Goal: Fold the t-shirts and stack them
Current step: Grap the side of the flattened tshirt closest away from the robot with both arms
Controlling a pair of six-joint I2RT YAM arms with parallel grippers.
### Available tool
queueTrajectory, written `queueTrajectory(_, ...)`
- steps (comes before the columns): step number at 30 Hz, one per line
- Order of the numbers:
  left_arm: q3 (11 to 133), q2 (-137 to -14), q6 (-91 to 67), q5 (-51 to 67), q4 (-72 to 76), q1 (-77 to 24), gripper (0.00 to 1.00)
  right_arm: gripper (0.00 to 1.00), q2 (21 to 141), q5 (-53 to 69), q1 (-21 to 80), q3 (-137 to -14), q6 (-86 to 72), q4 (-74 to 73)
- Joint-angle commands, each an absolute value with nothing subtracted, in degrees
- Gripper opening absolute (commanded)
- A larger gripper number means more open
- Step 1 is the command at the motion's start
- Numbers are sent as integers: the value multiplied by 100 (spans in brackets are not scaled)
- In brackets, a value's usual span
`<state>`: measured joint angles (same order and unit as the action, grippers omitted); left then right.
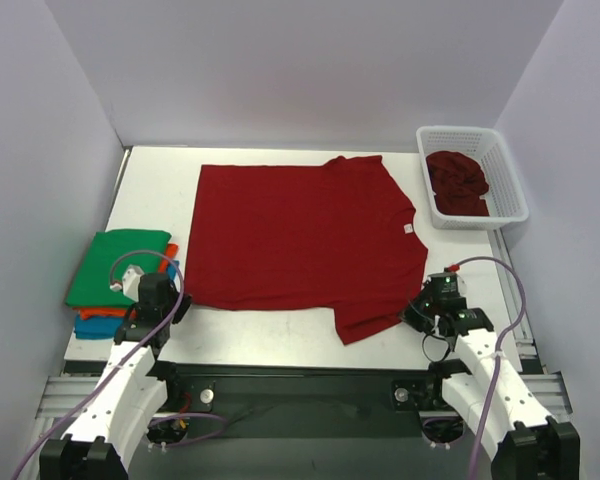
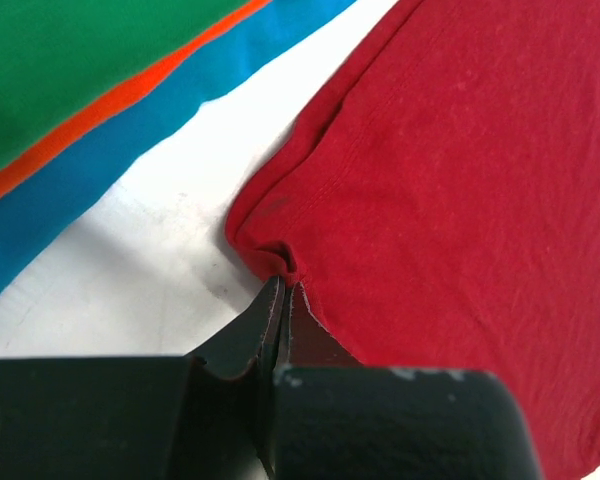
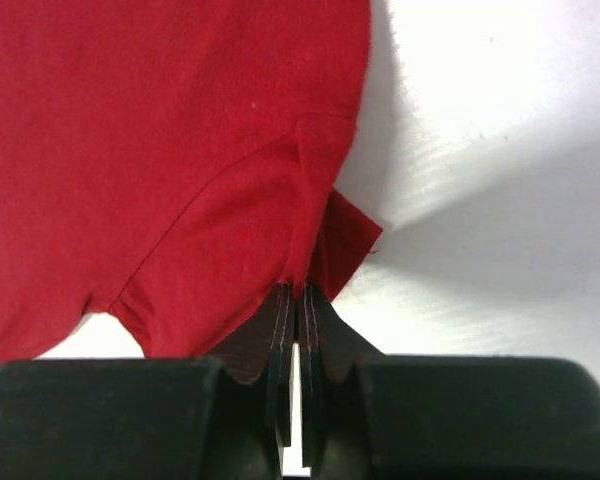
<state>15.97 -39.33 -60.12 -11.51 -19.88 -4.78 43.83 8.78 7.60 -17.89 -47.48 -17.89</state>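
Observation:
A dark red t-shirt (image 1: 300, 235) lies spread flat across the middle of the table, its white neck label toward the right. My left gripper (image 1: 183, 299) is shut on the shirt's near-left hem corner (image 2: 280, 262), and the cloth bunches at the fingertips (image 2: 283, 285). My right gripper (image 1: 412, 313) is shut on the shirt's near-right edge by the sleeve (image 3: 320, 240), where a fold of cloth is pinched between the tips (image 3: 298, 290). A folded stack sits at the left with a green t-shirt (image 1: 115, 265) on top, then orange (image 2: 110, 120) and blue (image 2: 130, 170) ones under it.
A white mesh basket (image 1: 510, 190) stands at the back right with a crumpled dark red shirt (image 1: 458, 182) inside. White walls close in the table on three sides. The folded stack lies right beside the left gripper.

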Motion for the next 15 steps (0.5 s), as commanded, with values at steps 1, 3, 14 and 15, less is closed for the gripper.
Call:
queueTrajectory(1, 1968, -3744, -5924, -1186, -2511, -439, 0, 0, 3983, 826, 695, -2082, -4685, -2477)
queueTrajectory(3, 2065, -3657, -5889, -1283, -2863, -431, 0, 0, 3622, 817, 633, -2258, -4641, -2854)
queueTrajectory(14, 2469, -3472, -5836, -1599, -3998, -413, 0, 0, 2655, 897, 282, -2856, -4465, -4069)
queueTrajectory(15, 2478, -3454, -5853, -1634, -4130, -413, 0, 0, 2620, 879, 246, -2909, -4447, -4191)
